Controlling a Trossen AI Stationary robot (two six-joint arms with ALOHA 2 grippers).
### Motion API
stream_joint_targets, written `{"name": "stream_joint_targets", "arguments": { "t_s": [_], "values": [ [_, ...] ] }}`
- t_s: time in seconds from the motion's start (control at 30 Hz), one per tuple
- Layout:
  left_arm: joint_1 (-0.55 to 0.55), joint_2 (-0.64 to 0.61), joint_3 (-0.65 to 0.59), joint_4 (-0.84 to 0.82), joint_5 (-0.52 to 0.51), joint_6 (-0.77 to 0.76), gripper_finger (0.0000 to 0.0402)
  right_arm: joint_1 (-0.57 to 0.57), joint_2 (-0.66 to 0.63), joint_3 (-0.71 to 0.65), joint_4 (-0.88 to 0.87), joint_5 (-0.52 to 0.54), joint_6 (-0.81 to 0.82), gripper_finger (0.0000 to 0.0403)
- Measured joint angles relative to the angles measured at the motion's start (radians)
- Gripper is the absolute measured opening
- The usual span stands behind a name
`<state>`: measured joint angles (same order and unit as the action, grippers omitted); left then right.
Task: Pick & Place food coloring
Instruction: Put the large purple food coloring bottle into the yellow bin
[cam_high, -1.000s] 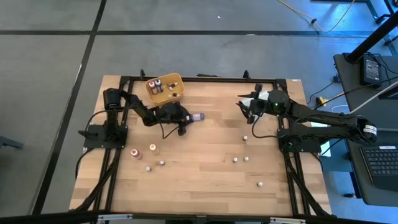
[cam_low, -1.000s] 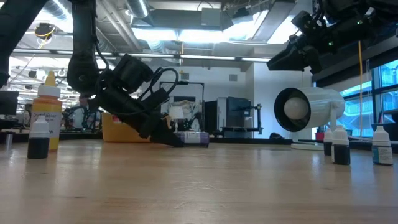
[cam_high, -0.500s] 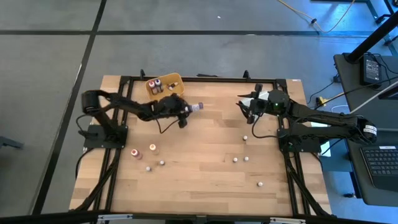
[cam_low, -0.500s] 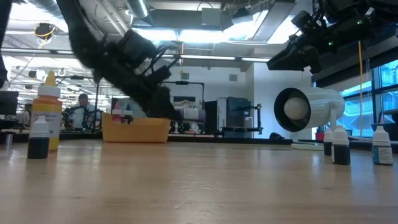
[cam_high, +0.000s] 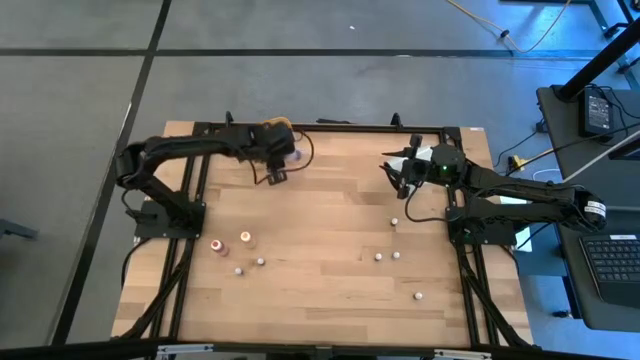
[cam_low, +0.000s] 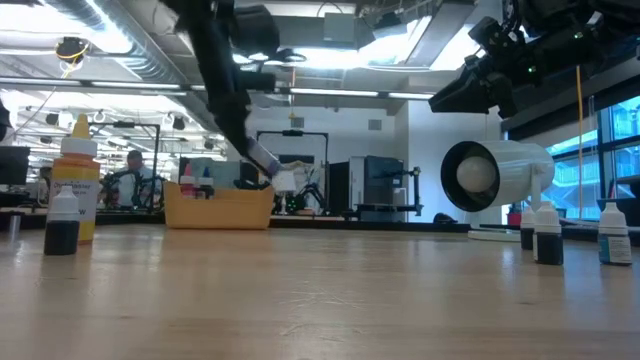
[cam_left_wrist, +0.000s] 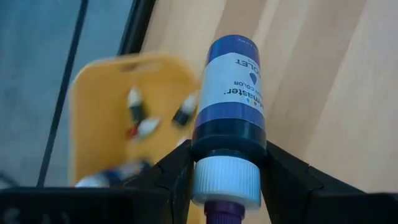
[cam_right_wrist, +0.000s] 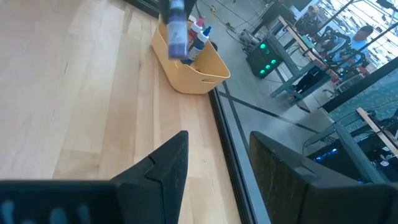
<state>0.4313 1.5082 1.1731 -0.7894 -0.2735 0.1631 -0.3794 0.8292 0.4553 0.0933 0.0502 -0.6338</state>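
My left gripper (cam_high: 287, 156) is shut on a purple food coloring bottle (cam_left_wrist: 233, 93) with a white cap, high above the far left of the table. It hangs over the yellow-orange tray (cam_left_wrist: 118, 99), which holds several small bottles. In the low view the bottle (cam_low: 262, 160) slants down above the tray (cam_low: 218, 208). My right gripper (cam_right_wrist: 214, 168) stands open at the far right, raised, with nothing between its fingers. More food coloring bottles (cam_high: 245, 238) stand upright on the table. My left gripper pinches the purple bottle between its two fingers at the dark shoulder beside the white cap (cam_left_wrist: 225, 163). The bottle lies along the fingers, cap end toward the wrist, base pointing away. The fingers slant steeply down from above. The bottle is lifted clear, over the tray.
Small bottles stand scattered at the near left (cam_high: 217, 246) and near right (cam_high: 397, 255) of the table. A white lamp stands on its base at the right in the low view. The table's middle is bare wood (cam_high: 330, 230).
My left gripper has risen steeply and gone toward the far edge, to above the tray, tipping to point more steeply down. The purple bottle, which lay low by the table, has come up with it and hangs clear.
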Motion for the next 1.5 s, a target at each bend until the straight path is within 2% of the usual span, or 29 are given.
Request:
{"name": "stream_joint_targets", "arguments": {
  "t_s": [0.13, 0.23, 0.4, 0.5, 0.7, 0.77, 0.9, 1.0, 1.13, 1.2, 1.33, 1.5],
  "values": [
    [0.046, 0.000, 0.135, -0.240, -0.093, -0.021, 0.0147, 0.000, 0.000, 0.000, 0.000, 0.000, 0.000, 0.0173],
    [0.101, 0.000, 0.191, -0.376, -0.079, -0.071, 0.0147, 0.000, 0.000, 0.000, 0.000, 0.000, 0.000, 0.0173],
    [0.192, 0.021, 0.200, -0.464, 0.002, -0.075, 0.0147, 0.000, 0.000, 0.000, 0.000, 0.000, -0.003, 0.0173],
    [0.235, 0.064, 0.199, -0.505, 0.007, -0.061, 0.0147, 0.000, 0.000, 0.000, 0.000, 0.000, -0.004, 0.0173],
    [0.270, 0.182, 0.212, -0.585, 0.004, 0.063, 0.0147, 0.000, 0.000, 0.000, 0.013, 0.000, -0.004, 0.0173],
    [0.272, 0.226, 0.231, -0.623, -0.011, 0.068, 0.0148, 0.000, 0.000, 0.000, 0.016, 0.000, -0.004, 0.0173],
    [0.271, 0.311, 0.292, -0.704, -0.105, 0.069, 0.0148, 0.000, 0.000, 0.000, 0.016, 0.000, -0.016, 0.0173],
    [0.271, 0.367, 0.336, -0.727, -0.156, 0.088, 0.0149, 0.000, 0.000, 0.000, 0.011, 0.000, -0.027, 0.0173],
    [0.266, 0.425, 0.362, -0.732, -0.173, 0.231, 0.0149, 0.000, 0.000, 0.000, -0.002, 0.000, -0.030, 0.0173],
    [0.258, 0.448, 0.362, -0.732, -0.218, 0.292, 0.0149, 0.000, 0.000, 0.000, -0.006, 0.001, -0.030, 0.0173],
    [0.243, 0.494, 0.362, -0.731, -0.312, 0.319, 0.0149, 0.000, 0.000, 0.000, -0.008, 0.000, -0.033, 0.0173],
    [0.237, 0.527, 0.361, -0.700, -0.273, 0.369, 0.0150, 0.000, 0.000, 0.000, -0.010, 0.000, -0.034, 0.0173]
  ]
}}
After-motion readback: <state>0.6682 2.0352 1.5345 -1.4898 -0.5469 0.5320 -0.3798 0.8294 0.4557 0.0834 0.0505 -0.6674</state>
